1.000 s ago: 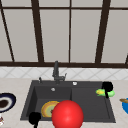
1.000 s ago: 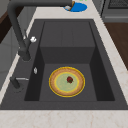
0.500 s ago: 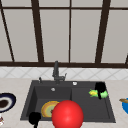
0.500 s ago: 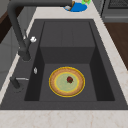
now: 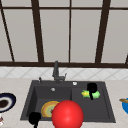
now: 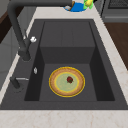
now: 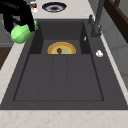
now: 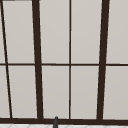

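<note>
While its fingers curl around a green-yellow object, the right hand hangs above the sink. Left of it floats a red ball. I cannot tell the left hand's state.

No readable text, label, brand, number or sign anywhere.
</note>
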Motion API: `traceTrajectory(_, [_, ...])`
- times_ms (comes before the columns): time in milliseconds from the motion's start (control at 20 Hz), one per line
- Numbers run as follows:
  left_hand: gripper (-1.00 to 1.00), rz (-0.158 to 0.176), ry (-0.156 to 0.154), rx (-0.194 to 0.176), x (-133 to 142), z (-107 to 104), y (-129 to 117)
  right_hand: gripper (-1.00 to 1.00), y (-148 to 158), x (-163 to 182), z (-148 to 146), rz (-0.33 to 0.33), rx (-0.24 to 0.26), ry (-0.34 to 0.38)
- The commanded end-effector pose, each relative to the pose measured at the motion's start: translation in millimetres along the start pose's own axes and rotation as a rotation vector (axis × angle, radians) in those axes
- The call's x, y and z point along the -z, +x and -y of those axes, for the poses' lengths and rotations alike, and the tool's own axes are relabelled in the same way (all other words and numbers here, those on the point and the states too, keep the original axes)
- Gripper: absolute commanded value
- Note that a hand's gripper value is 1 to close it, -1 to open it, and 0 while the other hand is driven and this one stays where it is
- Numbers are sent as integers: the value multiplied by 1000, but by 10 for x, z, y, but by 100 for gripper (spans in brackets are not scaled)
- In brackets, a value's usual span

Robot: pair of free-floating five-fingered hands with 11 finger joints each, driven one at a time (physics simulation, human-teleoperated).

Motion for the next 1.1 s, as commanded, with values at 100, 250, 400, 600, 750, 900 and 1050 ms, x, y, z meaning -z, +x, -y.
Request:
traceTrajectory(100, [0, 0, 0, 0, 0, 0, 0, 100, 403, -13, 3, 31, -25, 10])
traceTrajectory(250, [0, 0, 0, 0, 0, 0, 0, 100, 614, -22, -1, 30, -25, 9])
traceTrajectory(400, [0, 0, 0, 0, 0, 0, 0, 100, 825, -30, -6, 31, -26, 9])
traceTrajectory(600, [0, 0, 0, 0, 0, 0, 0, 100, 1106, -41, -12, 33, -27, 11])
traceTrajectory(750, [0, 0, 0, 0, 0, 0, 0, 100, 1320, -49, -17, 31, -27, 9])
traceTrajectory(900, [0, 0, 0, 0, 0, 0, 0, 100, 1536, -58, -22, 30, -27, 10])
traceTrajectory(1050, [0, 0, 0, 0, 0, 0, 0, 100, 1751, -66, -26, 29, -28, 9])
